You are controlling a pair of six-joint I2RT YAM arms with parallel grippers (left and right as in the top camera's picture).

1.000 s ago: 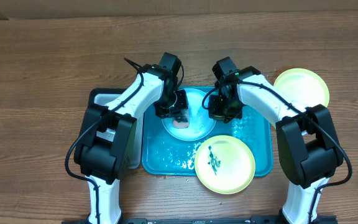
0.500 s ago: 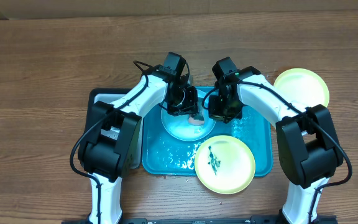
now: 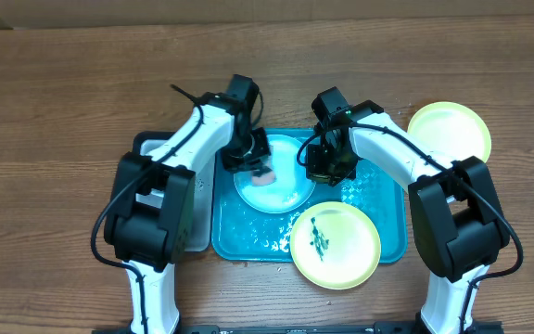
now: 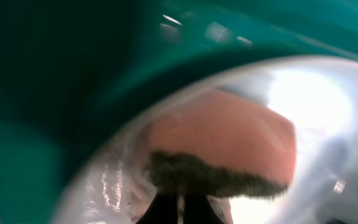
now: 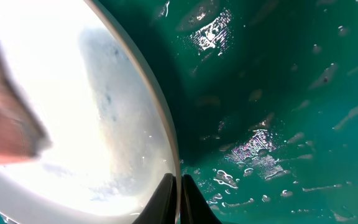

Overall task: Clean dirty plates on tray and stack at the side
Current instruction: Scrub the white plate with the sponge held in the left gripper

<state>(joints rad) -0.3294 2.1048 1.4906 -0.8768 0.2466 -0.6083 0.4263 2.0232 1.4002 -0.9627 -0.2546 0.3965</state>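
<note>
Wood-grain brown bench top is filling the overhead view and carrying everything. Three small round plastic plates are showing: one light blue and two yellow-green.

A light blue round plastic plate (image 3: 281, 190) is lying flat in the rear left part of a large turquoise-blue rectangular plastic tray (image 3: 378, 199). Its face is looking pale, glossy and wet, with only faint greyish marks in the right wrist view. A yellow-green round plastic plate with a dark green smear (image 3: 341, 255) is sitting at the tray's front edge, partly overhanging it toward the robot. A clean yellow-green round plastic plate (image 3: 449, 133) is resting on the bench to the right of the tray, just off its rear corner. The tray floor is glistening with water droplets.

The right gripper (image 5: 178, 193) is pinching the light blue plate's right rim, its jaws nearly together with the rim between them. The left gripper (image 3: 256, 165) is reaching over the plate's rear left part, jaws closed on one pink sponge with a dark scouring layer (image 4: 222, 143), which is pressing against the plate's face.

One smaller grey metal tray with a black rim (image 3: 146, 141) is lying just left of the turquoise one, mostly under the left arm, making two trays.
</note>
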